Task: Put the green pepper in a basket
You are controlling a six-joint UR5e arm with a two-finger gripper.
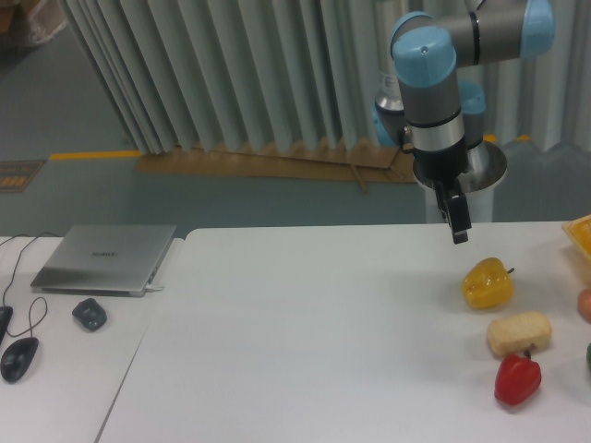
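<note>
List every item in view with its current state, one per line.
gripper: above the table, holding nothing; jaws' gap unclear
green pepper: sliver at the right edge, untouched
yellow pepper: lying on the table
red pepper: resting on the table
bread piece: lying flat
laptop: closed

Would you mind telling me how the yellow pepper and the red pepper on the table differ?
The yellow pepper is yellow and lies farther back on the table, nearer the end effector; the red pepper is red and sits closer to the front edge. The yellow pepper looks slightly wider, the red one more tapered toward its base. A pale bread roll lies between them. Both are glossy, with dark stems.
</note>
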